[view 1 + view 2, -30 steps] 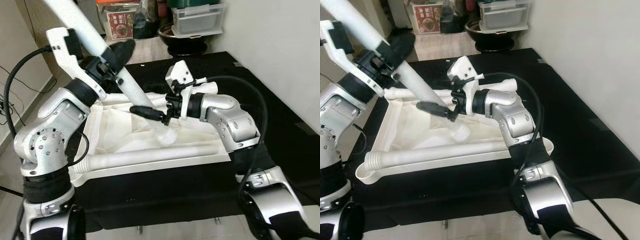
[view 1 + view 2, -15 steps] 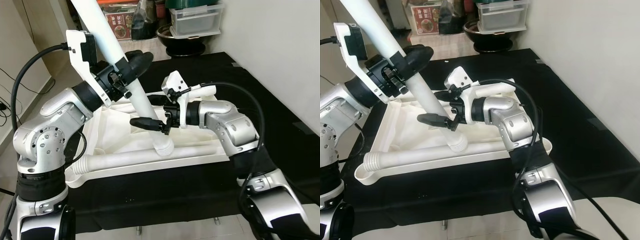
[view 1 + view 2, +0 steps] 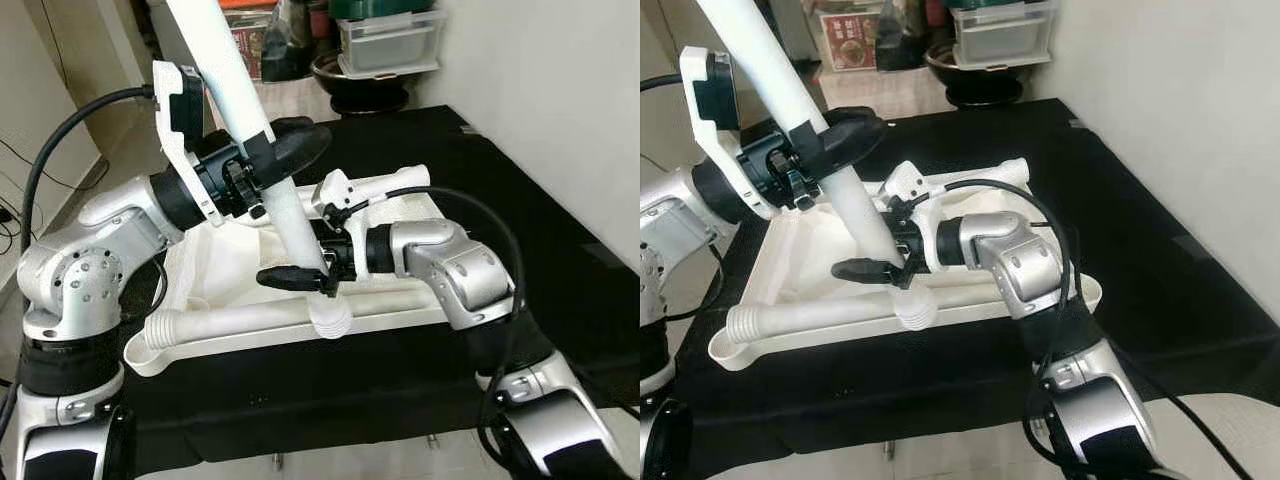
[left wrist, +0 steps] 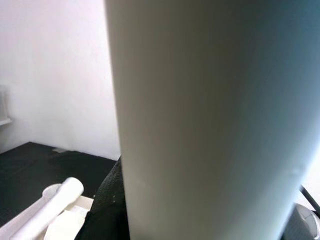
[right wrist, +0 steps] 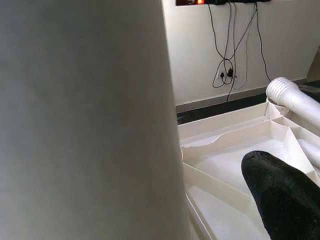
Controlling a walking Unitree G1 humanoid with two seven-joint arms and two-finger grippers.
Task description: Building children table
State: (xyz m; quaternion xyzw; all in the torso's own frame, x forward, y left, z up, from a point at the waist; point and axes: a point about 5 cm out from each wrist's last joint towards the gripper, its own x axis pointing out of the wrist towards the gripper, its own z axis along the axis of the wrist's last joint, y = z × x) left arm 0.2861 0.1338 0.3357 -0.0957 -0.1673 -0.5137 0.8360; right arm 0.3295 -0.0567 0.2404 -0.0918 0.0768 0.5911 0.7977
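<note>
Black cloth (image 3: 520, 200) covers the low work surface, with a pale wall on the robot's right and tiled floor beyond holding a clear storage bin (image 3: 390, 40), a dark round pot (image 3: 360, 85) and a red-labelled box (image 3: 850, 50).

On the cloth lies a white tabletop (image 3: 1060, 300), upside down like a shallow tray with a raised rim. Inside it: 1 white leg tube (image 3: 230, 320) lying flat along the near rim, long axis running left-right, flared ribbed end toward the robot's left; another leg tube (image 3: 390, 185) lying along the far rim, its rounded end toward the right. Stiff white ribs and panels show in the tray's left part.

Third white leg (image 3: 270, 190) is held off the tray, steeply tilted. Long axis runs from up and far-left, out the top of the frame, down to its ribbed lower end (image 3: 330, 318), which points at the near rim about mid-length, at or just above the lying tube; can't tell if touching.

Left gripper (image 3: 268, 165) is clamped around this leg at mid-height, black fingers (image 3: 300, 145) wrapped on it. Right gripper (image 3: 300, 277) reaches in from the right, level, low on the same leg just above the ribbed end; 1 finger (image 3: 285, 278) lies across the leg's front, other hidden behind it, still open around the leg.

Wrist views are mostly blocked by the leg's white surface close up; right wrist shows tray ribs (image 5: 225, 150) and cables on a wall (image 5: 227, 70).
</note>
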